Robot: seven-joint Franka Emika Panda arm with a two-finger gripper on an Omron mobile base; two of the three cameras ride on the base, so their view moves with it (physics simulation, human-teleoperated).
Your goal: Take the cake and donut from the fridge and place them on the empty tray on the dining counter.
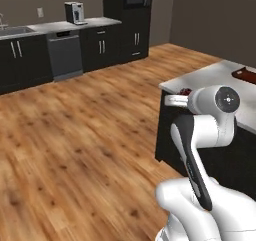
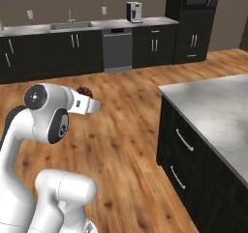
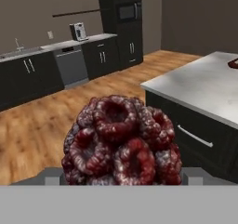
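Hand view shows the fingers [image 3: 122,175] clasping the cake [image 3: 122,141], near the dining counter [image 3: 204,90]

Arm [image 1: 200,135] folded; fingers [image 3: 193,175] closed on the cake

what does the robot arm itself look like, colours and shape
The arm is made of glossy white rounded shells with bulbous joints. A dark grey to black strip runs along one link, and round joint caps are grey with a small centre mark, one in the left base view, one in the right base view. No loose cables show. The claw itself is in view.
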